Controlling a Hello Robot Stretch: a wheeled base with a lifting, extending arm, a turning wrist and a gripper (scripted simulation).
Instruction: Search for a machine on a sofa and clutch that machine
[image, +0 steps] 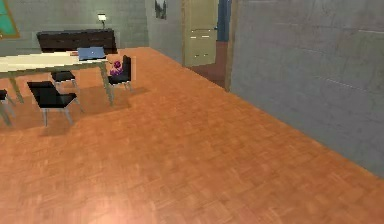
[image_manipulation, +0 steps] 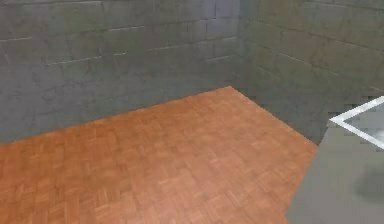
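Item: search stage, one room, nothing yet located. Largest, the orange parquet floor (image: 190, 150), running bare from the near edge to the far wall. Next, the grey block wall (image: 310, 70) along the forward view's right. The same blockwork forms a bare corner (image_manipulation: 235, 60) in the arm side view. Long pale dining table (image: 35, 64) at far left, with a dark sideboard (image: 70, 40) against the wall behind it. Cream door (image: 200, 30), far centre, beside a dim opening (image: 222, 35). Black chairs, one near (image: 50, 97) and one at the table's end (image: 122, 78). Small items: a flat blue laptop-like thing (image: 91, 53) on the tabletop, a pinkish blob (image: 119, 66) on the end chair, a small lamp (image: 102, 17) above the sideboard. The blue thing lies on a table, not a sofa, so it is judged not to be the machine sought. Where that machine and its sofa stand cannot be told from here. Step in hand, as judged: keep surveying. This is best done by turning the base slowly so each wall is scanned in full, then driving toward the opening by the door, keeping off the right wall. Gripper: how wide it stands and its load cannot be told. Hard to make out: a pale-rimmed grey slab (image_manipulation: 362, 118), cut by the arm side view's right edge, kind uncertain. Also unclear are the space beyond the opening, the table's far-left end, and what the pinkish blob is.
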